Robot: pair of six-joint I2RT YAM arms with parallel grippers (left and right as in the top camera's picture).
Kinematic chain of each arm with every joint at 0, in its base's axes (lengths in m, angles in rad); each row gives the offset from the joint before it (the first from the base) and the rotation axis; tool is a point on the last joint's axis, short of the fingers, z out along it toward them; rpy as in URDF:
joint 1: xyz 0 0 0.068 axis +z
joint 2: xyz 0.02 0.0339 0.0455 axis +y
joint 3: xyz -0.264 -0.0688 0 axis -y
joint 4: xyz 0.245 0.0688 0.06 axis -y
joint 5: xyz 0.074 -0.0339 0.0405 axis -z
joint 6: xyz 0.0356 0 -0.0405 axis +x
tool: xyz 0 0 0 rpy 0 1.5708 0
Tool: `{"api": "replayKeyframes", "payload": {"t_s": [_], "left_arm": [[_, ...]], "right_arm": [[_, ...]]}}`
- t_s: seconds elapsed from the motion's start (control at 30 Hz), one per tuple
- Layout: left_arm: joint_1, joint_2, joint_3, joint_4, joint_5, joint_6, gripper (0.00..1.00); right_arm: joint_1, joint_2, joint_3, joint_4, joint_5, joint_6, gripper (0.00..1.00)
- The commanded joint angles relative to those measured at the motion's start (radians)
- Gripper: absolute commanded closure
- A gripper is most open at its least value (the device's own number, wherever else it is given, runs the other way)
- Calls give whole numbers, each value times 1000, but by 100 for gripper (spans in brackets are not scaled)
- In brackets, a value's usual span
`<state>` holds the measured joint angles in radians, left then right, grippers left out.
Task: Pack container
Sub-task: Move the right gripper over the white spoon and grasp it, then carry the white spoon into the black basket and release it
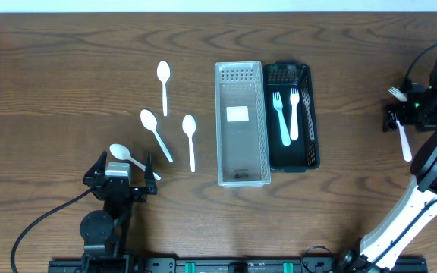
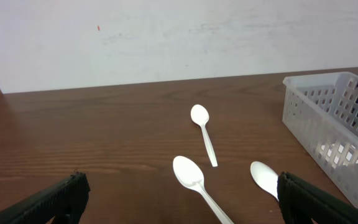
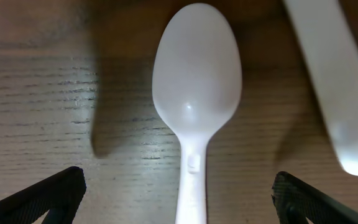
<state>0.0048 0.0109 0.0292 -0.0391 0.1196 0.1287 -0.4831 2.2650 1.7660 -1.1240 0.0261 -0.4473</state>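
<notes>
Several white plastic spoons lie left of the clear basket (image 1: 241, 174): one far (image 1: 164, 73), two in the middle (image 1: 150, 120) (image 1: 189, 126), and one (image 1: 119, 152) just in front of my left gripper (image 1: 123, 168). That gripper is open and empty; its wrist view (image 2: 188, 202) shows three spoons ahead (image 2: 199, 115) (image 2: 187, 172) (image 2: 265, 177). The black bin (image 1: 312, 129) holds two forks (image 1: 281, 114) (image 1: 294, 112). My right gripper (image 1: 408, 114) is open at the far right, low over a white spoon (image 3: 196, 81) whose handle runs between the fingers (image 3: 182, 199).
A second white utensil (image 3: 331, 81) lies just right of the spoon under the right gripper. A white handle (image 1: 405, 142) sticks out below that gripper in the overhead view. The clear basket (image 2: 334, 118) has a white label on its floor. A black cable runs at the front left.
</notes>
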Motion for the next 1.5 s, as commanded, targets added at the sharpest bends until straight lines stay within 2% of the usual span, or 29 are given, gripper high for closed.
{"api": "replayKeyframes", "payload": {"t_s": [0.0, 0.43, 0.5, 0.57, 0.63, 0.73, 0.83, 0.87, 1.13, 1.3, 1.4, 1.47], "left_arm": [[3, -7, -25, -19, 1, 1, 2], [3, -7, -25, -19, 0, 2, 2], [3, -7, -25, -19, 1, 2, 2], [3, -7, -25, -19, 1, 2, 2], [3, -7, -25, -19, 1, 2, 2], [3, -7, -25, -19, 1, 2, 2], [3, -7, -25, -19, 1, 2, 2], [3, -7, -25, -19, 1, 2, 2], [3, -7, -25, -19, 0, 2, 2], [3, -7, -25, -19, 0, 2, 2], [3, -7, -25, -19, 1, 2, 2], [3, -7, -25, -19, 1, 2, 2]], "right_arm": [[0, -19, -28, 16, -7, -13, 1], [0, -19, -102, 76, 22, -8, 2], [0, -19, -102, 82, 31, 14, 11], [0, -19, -102, 88, 30, 35, 32], [0, -19, -102, 89, 30, 43, 46], [0, -19, -101, 89, 30, 51, 73], [0, -19, -93, 89, 30, 89, 90], [0, -19, -86, 86, 30, 98, 93], [35, -21, 68, -23, 29, 154, 95], [93, -29, 313, -164, 23, 250, 95], [153, -29, 484, -274, 18, 257, 95], [195, -29, 566, -325, 18, 268, 99]]}}
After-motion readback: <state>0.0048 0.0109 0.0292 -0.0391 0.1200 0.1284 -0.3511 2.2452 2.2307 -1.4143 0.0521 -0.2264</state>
